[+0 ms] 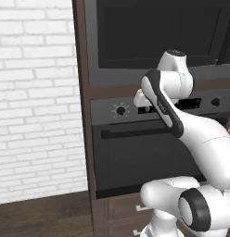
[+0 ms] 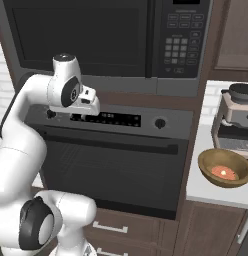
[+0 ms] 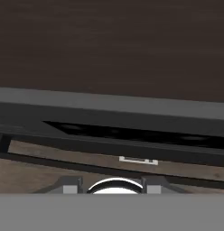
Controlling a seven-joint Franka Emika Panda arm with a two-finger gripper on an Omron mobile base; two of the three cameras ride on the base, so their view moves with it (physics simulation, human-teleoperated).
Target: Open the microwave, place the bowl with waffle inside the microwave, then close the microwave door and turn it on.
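— Where is the microwave?

— The wide built-in microwave (image 2: 111, 42) with its dark grey frame sits high in the brown wooden cabinet column (image 1: 82, 115), above the oven. Its door, a grey-framed panel with black glass (image 2: 78, 35), lies flush against the body, so it is shut. A keypad of small grey buttons (image 2: 177, 47) fills the strip to the right of the glass.

— And the bowl?

— The round wooden bowl (image 2: 225, 167) with the orange-brown waffle (image 2: 222, 172) in it stands on the pale counter (image 2: 211, 192) to the right of the oven, just in front of a grey and black coffee machine (image 2: 236, 117).

— Where is your gripper?

— My hand (image 2: 88, 105) hangs before the black oven's control strip (image 2: 121, 120), near the round knob on its left (image 1: 120, 110), well below the microwave glass. From the hand camera I see two small grey fingertips (image 3: 71, 185) set apart, with nothing between them, so the jaws are spread and hold nothing.

— What lies around that?

— A long dark bar handle (image 2: 111, 142) crosses the oven door, drawers (image 2: 108, 227) sit beneath, and a white brick wall (image 1: 35, 102) stands to the left.
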